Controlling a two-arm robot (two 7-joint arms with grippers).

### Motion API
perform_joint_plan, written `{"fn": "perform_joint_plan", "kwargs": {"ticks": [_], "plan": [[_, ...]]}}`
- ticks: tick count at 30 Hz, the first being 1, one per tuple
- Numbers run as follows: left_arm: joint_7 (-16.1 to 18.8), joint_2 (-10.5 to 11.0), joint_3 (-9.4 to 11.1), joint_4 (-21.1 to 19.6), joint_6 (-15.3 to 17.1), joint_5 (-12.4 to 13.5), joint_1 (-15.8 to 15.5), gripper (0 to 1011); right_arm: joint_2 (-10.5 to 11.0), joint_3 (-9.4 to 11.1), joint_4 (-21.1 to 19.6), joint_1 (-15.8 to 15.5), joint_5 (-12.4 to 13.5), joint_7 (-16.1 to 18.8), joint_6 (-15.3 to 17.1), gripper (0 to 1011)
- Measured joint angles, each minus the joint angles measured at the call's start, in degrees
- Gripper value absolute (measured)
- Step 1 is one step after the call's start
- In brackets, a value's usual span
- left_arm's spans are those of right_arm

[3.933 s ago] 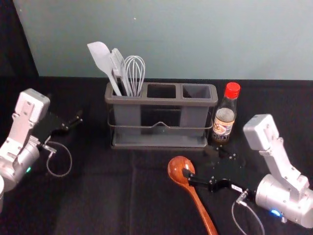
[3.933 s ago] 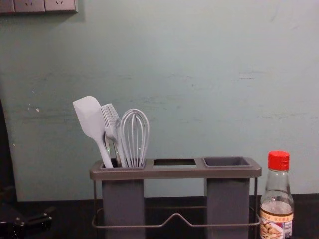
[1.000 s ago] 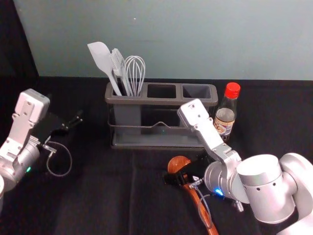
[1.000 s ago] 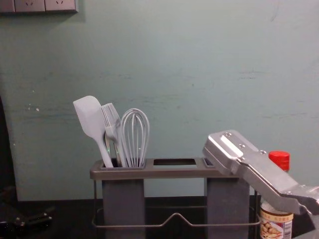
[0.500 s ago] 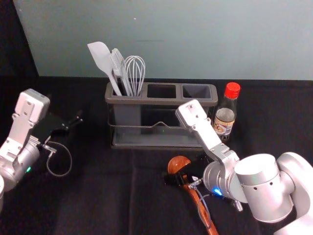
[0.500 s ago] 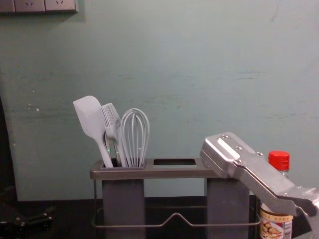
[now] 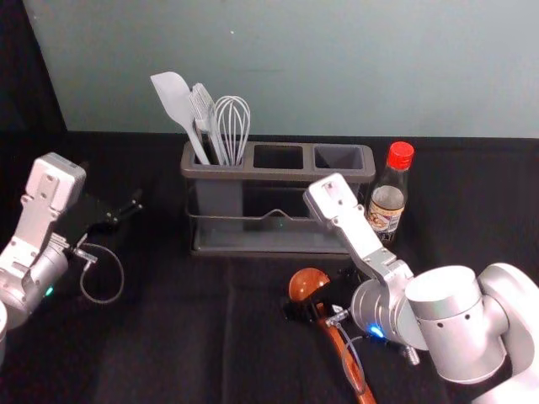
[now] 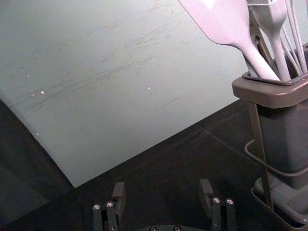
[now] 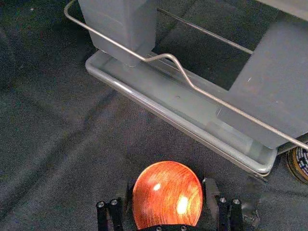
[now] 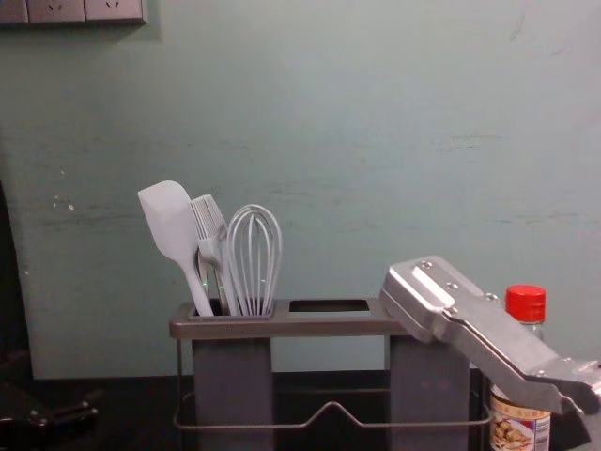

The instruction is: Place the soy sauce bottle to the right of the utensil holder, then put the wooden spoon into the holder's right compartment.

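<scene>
Right arm [image 7: 455,324] hiding part of the utensil holder [image 7: 278,175], wooden spoon [image 7: 305,284] in front, handle end cut off, right gripper [image 7: 318,289] spread astride its bowl, contact unclear, left gripper [image 7: 114,187] at left, soy sauce bottle [image 7: 387,198] right of the holder

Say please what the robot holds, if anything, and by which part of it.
Nothing appears held: the right gripper stands open around the wooden spoon; the left gripper, left of the holder, is open and empty.
</scene>
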Motion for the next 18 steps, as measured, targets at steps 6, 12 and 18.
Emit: {"fn": "perform_joint_plan", "kwargs": {"ticks": [6, 12, 18], "plan": [[0.00, 0.00, 0.00, 0.00, 0.00, 0.00, 0.00, 1005, -0.28, 0.28, 0.22, -0.10, -0.62, 0.59, -0.38, 1003], [0.00, 0.00, 0.00, 0.00, 0.00, 0.00, 0.00, 1005, -0.59, 0.63, 0.42, -0.22, -1.11, 1.04, -0.68, 927], [0.00, 0.00, 0.00, 0.00, 0.00, 0.00, 0.00, 1005, -1.05, 1.15, 0.44, -0.57, -1.67, 1.51, -0.77, 837]]}}
